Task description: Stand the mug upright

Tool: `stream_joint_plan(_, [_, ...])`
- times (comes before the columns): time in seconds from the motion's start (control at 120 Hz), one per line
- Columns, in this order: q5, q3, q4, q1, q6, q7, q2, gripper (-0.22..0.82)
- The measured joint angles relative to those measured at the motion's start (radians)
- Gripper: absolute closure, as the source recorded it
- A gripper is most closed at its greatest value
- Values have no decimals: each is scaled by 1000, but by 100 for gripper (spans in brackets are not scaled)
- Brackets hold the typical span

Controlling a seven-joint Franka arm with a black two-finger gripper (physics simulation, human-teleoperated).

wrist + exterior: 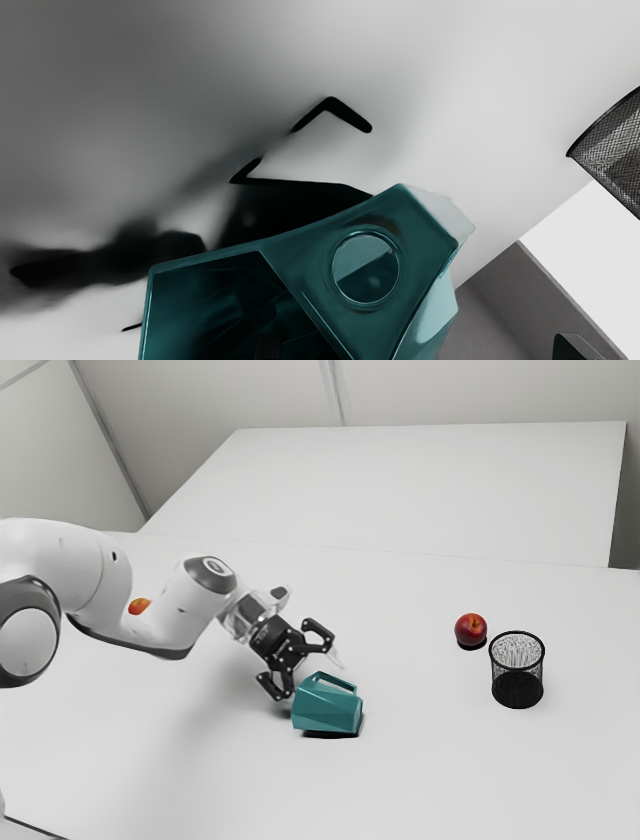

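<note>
Reaching in from the exterior view's left, my white arm [95, 575] brings my hand [308, 672] low above the white table [430, 780], close to the teal mug [325, 710]. This mug is lying on its side upon the table, so it is not upright at this moment. Its handle [335, 681] is at the upper side of the body, and a dark shadow lies under it.

My hand is released: the two black fingers stand wide from each other, and they do not grasp anything. In the wrist view, one fingertip [268, 347] is in front of the mug's teal body, and the other fingertip [567, 347] stands apart from it, out past its side. If the first one is touching the mug, I cannot tell.

Farther toward the exterior view's right, well apart from the mug, there is a black mesh cup [517, 688], which stands upright. Just beside this cup is one red apple [471, 628]. Another fruit [139, 605], of red and orange colour, is seen near my arm, on its far side. In the wrist view, beyond the table's edge, I see also a grey surface [487, 310].
</note>
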Motion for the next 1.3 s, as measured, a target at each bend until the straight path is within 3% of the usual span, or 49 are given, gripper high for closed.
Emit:
stream_joint_plan(0.125, [10, -6, 4, 0, 14, -3, -1, 39])
stream_joint_plan(0.2, [14, -6, 7, -1, 20, -4, -1, 53])
stream_joint_plan(0.425, [33, -14, 26, -11, 40, -10, -9, 71])
stream_joint_plan(0.708, [105, -31, 40, -19, 69, -25, -39, 77])
stream_joint_plan(1.058, [591, -63, 47, -78, 180, -39, -191, 78])
stream_joint_plan(1.3, [931, -64, 43, -84, 282, -41, -214, 79])
